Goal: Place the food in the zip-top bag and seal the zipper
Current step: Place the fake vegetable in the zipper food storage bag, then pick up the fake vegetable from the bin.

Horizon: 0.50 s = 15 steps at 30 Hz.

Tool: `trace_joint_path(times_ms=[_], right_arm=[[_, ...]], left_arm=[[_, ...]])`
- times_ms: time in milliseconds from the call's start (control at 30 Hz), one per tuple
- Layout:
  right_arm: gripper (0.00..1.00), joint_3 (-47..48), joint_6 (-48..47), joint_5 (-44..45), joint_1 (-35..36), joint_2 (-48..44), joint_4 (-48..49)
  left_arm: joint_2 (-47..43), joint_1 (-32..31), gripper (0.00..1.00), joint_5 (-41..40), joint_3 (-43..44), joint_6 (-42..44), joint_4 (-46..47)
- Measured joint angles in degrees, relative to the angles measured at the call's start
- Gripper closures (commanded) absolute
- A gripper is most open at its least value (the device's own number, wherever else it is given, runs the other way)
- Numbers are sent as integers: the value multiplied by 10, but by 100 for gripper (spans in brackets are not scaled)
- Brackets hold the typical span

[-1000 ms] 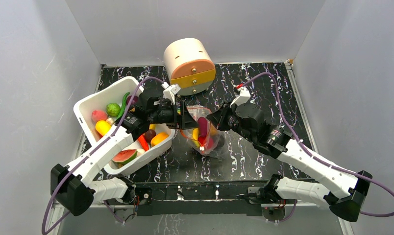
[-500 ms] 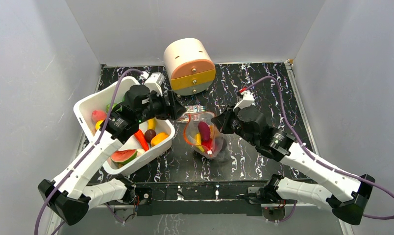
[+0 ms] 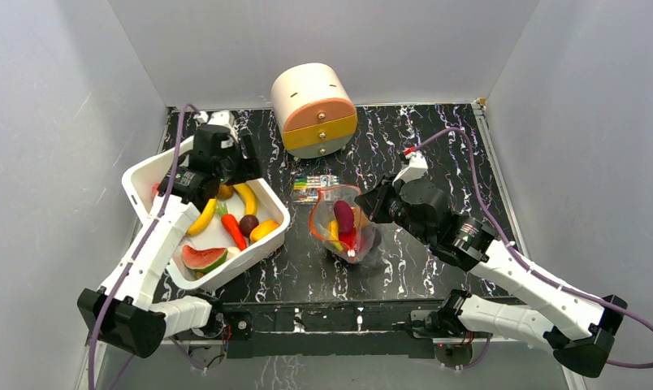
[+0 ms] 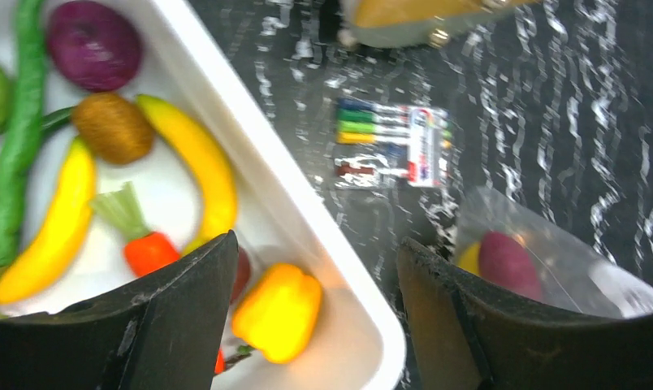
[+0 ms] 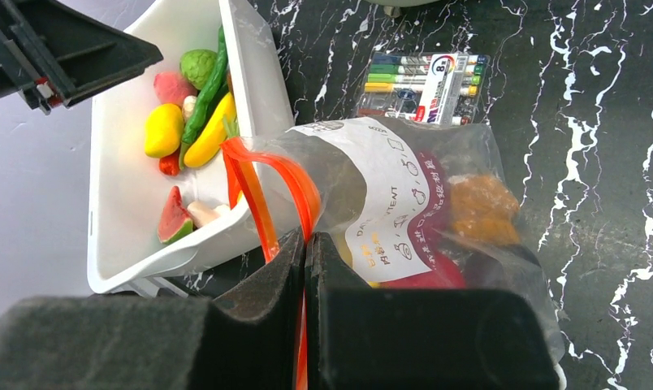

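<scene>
This is the filling step. Some food is already in the zip-top bag (image 3: pixel 343 231): a purple piece (image 3: pixel 344 217) with red and yellow bits. More food waits in the white bin (image 4: pixel 258 154): bananas (image 4: pixel 201 171), a carrot (image 3: pixel 234 231), a watermelon slice (image 3: pixel 203 258) and a yellow pepper (image 4: pixel 278 313).

The bag stands on the worktop (image 3: pixel 437 146) between the bin and the right arm. The right end effector (image 5: pixel 305 301) is clenched on the bag's rim, right at the red-orange zipper (image 5: pixel 262 203), and holds the mouth up and open. The left end effector (image 4: pixel 315 325) hangs over the bin with its fingers spread wide and nothing in them.

Next, I think the left one needs to go down, pinch one piece and carry it to the bag's mouth. The pepper lies close to the bin's wall, so a finger could bump that wall. The pen pack (image 3: pixel 315 182) lies just behind the bag, near the way across. The mouth is small, so the drop must be neat. There is room to move above the worktop between the bin and the bag.
</scene>
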Motion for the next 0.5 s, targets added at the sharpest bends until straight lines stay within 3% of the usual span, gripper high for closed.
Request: trace_joint_path(times_ms=[233,500], right_arm=[[100,-1,0,4,0,0,-1],[100,-11,0,6,0,-2,-1]], left_arm=[[11,122,32,10,-10,10,-12],[51,213,37,40,-50,3,12]])
